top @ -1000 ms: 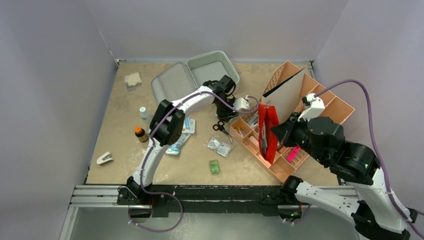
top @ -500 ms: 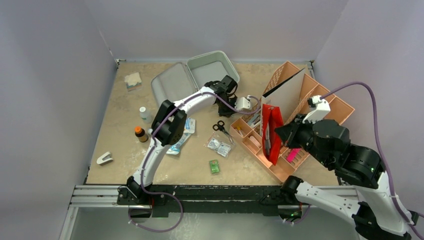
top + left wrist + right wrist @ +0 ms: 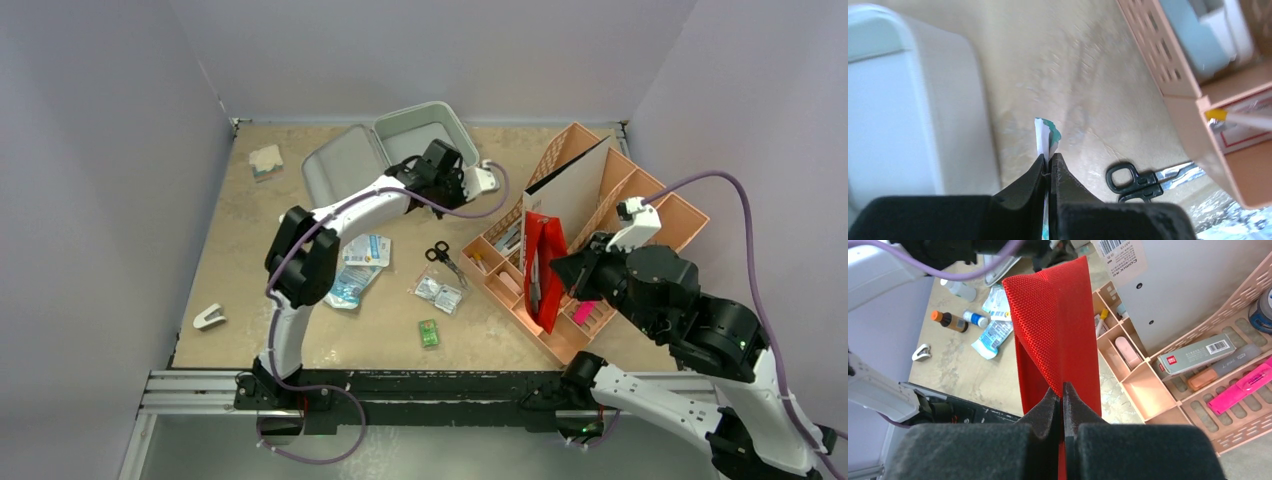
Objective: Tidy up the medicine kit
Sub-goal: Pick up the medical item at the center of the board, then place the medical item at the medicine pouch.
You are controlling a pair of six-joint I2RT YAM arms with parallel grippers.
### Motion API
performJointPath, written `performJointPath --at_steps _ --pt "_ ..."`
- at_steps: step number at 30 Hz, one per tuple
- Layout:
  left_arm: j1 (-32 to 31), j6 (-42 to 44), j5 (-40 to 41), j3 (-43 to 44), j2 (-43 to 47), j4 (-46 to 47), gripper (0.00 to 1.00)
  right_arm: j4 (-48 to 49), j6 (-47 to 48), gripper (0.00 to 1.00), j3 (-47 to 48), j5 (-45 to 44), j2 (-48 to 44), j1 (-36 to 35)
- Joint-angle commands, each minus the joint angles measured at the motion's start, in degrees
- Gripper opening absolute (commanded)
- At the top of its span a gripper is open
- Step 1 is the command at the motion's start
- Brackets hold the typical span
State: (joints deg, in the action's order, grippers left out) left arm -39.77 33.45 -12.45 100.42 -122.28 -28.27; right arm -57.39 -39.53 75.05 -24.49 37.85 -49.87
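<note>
1. Pale grey-white, rounded-square hinged plastic medicine kit point(image 3: 352, 165) lies open at the far middle of the beige table point(image 3: 240, 240), grey insides up.
2. The left gripper point(image 3: 1049, 163) hangs just beside the kit's near right edge, its jaws clenched on a thin white-and-teal paper packet point(image 3: 1042, 136).
3. The right gripper point(image 3: 1062, 390) pinches the fold of a red mesh pouch point(image 3: 1053, 315), holding it upright above the orange compartmented plastic tray point(image 3: 668, 216).
4. Black-handled scissors point(image 3: 442, 256) lie on the table between kit and tray.
</note>
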Motion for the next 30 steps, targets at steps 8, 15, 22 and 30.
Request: performJointPath --at_steps 8,15,22,30 --pt "1.2 -33.5 -5.3 -6.3 18.2 7.5 0.00 3.8 -2.6 0.00 -4.0 1.7 3.6 -0.1" --pt "1.2 -48.8 -17.9 -11.0 25.5 5.0 0.00 10.2 -4.7 0.00 -6.9 4.4 7.1 -0.1" --pt "1.3 -64.1 -20.9 -21.1 37.3 11.1 0.00 18.3 -8.2 0.00 -10.0 7.0 11.8 -0.1" --pt "1.3 -79.4 -25.5 -28.0 44.1 20.6 0.00 25.5 -11.3 0.00 -10.4 8.9 17.7 -0.1"
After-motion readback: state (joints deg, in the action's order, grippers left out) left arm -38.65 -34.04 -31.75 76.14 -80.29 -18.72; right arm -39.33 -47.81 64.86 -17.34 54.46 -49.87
